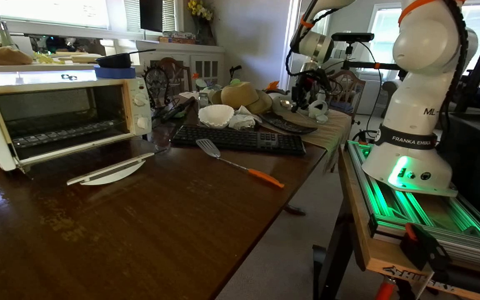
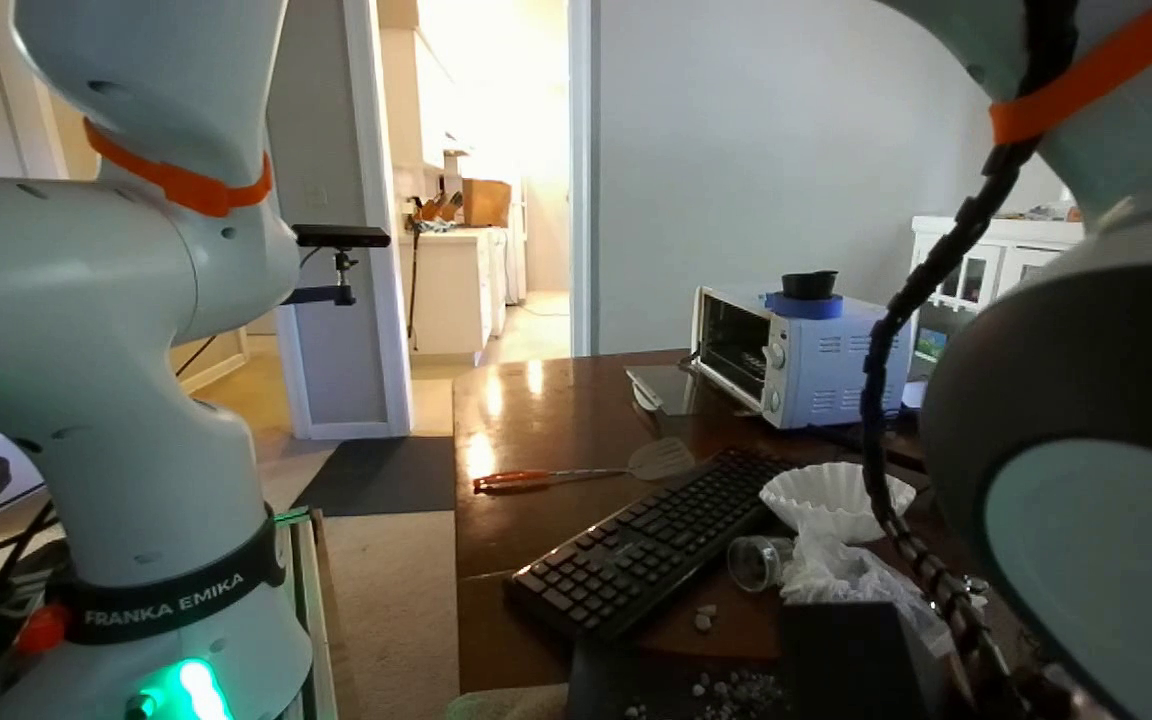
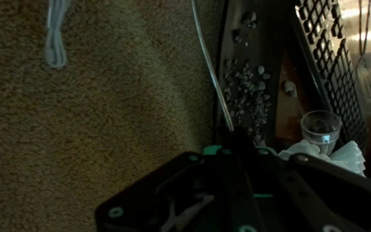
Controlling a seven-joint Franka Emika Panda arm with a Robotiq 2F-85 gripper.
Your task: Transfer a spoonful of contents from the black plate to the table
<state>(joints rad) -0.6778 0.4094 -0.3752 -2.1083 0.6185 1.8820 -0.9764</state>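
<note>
Holds a thin metal rod (image 3: 212, 69) in the tight claw (image 3: 232, 132), lower middle of the wrist view; at upper middle, shows grey pebbles (image 3: 261, 85) on black plate (image 3: 268, 45).

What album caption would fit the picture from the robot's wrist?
Gripper closed on a slender metal handle, a black plate scattered with gravel behind, plus a computer keyboard and clear cup.

Window (image 1: 56, 14) blown out; doorway (image 2: 536, 150) glaring; highlights on table (image 2: 556, 415); wrist view dim.
</note>
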